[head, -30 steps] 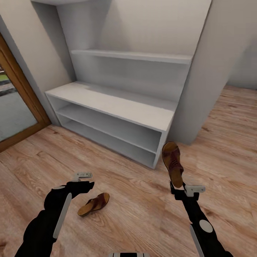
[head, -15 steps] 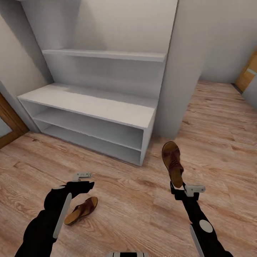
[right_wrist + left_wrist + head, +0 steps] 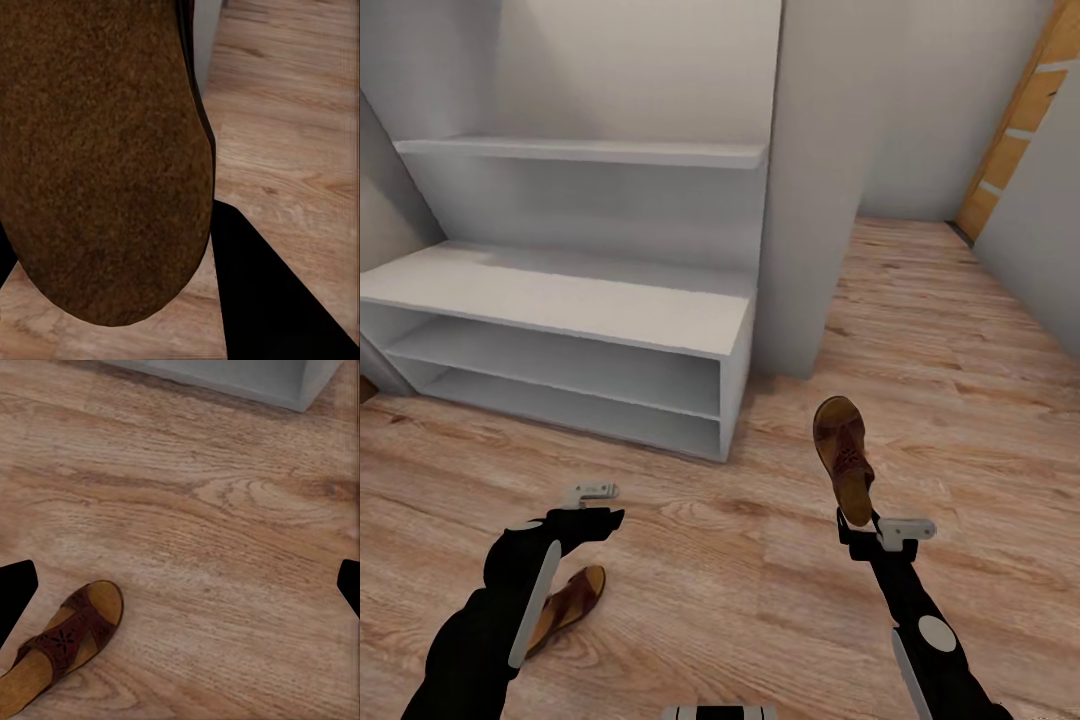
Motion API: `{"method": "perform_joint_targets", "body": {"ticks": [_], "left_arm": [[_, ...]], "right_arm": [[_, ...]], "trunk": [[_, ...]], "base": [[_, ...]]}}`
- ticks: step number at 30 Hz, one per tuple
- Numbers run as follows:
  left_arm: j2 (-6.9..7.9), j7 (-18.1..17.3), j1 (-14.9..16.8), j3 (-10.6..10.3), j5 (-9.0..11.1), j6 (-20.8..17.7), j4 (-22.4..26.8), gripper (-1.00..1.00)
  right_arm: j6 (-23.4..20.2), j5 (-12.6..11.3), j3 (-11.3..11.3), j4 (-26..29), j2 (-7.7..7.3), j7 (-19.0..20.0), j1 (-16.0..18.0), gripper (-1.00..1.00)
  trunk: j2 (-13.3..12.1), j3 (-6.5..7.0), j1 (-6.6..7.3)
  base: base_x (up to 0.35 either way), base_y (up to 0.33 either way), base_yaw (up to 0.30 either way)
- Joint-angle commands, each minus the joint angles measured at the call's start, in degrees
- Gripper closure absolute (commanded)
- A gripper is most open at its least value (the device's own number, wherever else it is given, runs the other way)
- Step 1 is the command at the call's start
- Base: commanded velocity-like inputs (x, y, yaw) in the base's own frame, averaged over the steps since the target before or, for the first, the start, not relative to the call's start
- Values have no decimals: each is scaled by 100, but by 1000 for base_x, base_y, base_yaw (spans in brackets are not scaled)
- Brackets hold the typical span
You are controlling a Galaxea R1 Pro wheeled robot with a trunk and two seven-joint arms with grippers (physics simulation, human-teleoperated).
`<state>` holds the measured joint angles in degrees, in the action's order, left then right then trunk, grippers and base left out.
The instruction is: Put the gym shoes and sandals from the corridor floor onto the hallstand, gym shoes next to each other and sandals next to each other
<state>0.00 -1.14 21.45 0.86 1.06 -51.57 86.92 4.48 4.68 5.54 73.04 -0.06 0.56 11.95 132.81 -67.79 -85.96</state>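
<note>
Standing upright, one sandal [image 3: 844, 456] is clamped in the right pincer [image 3: 857, 528]; the other sandal [image 3: 572, 605] lies under the released left pincer [image 3: 598, 508], lower left.

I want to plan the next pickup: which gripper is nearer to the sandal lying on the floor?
Left. The left gripper hovers open just above and beside the sandal on the floor; the right gripper is off to the other side, shut on the second sandal.
</note>
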Motion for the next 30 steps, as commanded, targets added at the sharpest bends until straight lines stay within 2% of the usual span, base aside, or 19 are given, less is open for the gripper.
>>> {"method": "perform_joint_targets", "body": {"ticks": [1, 10, 18, 25, 30], "left_arm": [[0, 0, 0, 0, 0, 0, 0, -100], [0, 0, 0, 2, 0, 2, 0, -100], [0, 0, 1, 2, 0, -2, 0, -100], [0, 0, 0, 2, 0, 0, 0, -100], [0, 0, 0, 2, 0, 1, 0, -100]], "right_arm": [[0, -21, 0, 0, 1, 5, 0, 100], [0, -20, 0, 0, -3, 5, 0, 100], [0, -20, 0, 0, -1, 5, 0, 100], [0, -20, 0, 0, -2, 5, 0, 100], [0, -20, 0, 0, -3, 5, 0, 100]], "trunk": [[0, -1, 0], [0, -2, 0], [0, -2, 0], [0, -2, 0], [0, -2, 0]], "base": [[0, 108, -80], [0, 210, -17], [-6, 31, 0], [-167, 149, -10], [-34, 31, -195]]}}
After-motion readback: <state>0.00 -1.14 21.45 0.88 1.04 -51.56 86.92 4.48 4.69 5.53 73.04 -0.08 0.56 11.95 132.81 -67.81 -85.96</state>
